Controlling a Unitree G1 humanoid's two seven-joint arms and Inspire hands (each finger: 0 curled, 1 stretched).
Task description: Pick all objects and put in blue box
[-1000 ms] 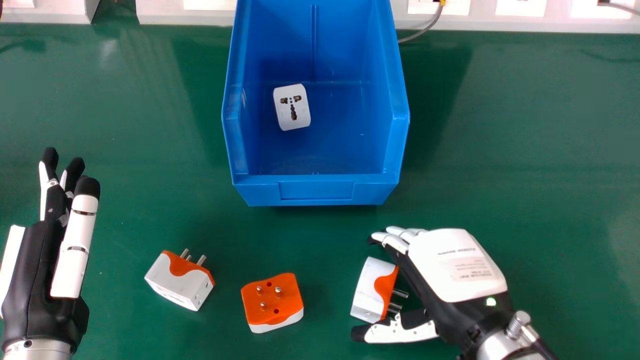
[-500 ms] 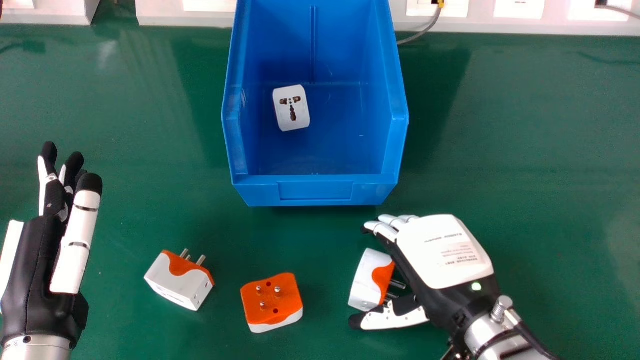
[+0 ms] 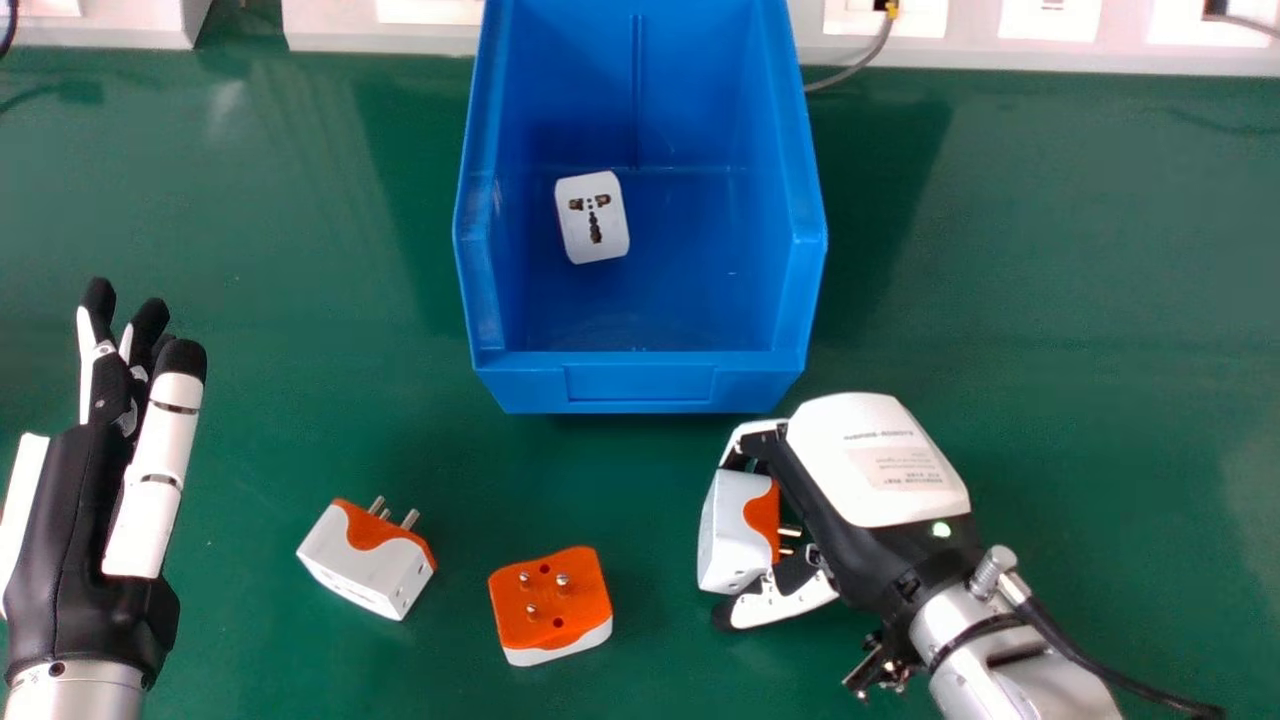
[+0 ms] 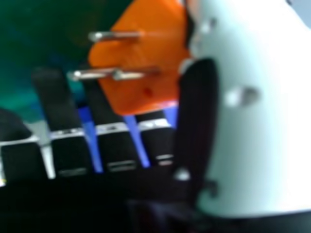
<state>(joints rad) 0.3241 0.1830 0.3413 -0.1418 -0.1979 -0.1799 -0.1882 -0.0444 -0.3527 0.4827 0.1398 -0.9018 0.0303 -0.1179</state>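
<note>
Though open-topped, blue box (image 3: 640, 385) with adapter (image 3: 610, 225) inside

On the green table (image 3: 1050, 300), the blue box (image 3: 640, 383) is placed far; nearer, a left adapter (image 3: 365, 572) and a middle adapter (image 3: 550, 605) are laid.

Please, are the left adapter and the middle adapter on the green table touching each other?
Apart. The head view shows a strip of green table between the left adapter and middle adapter.
</note>
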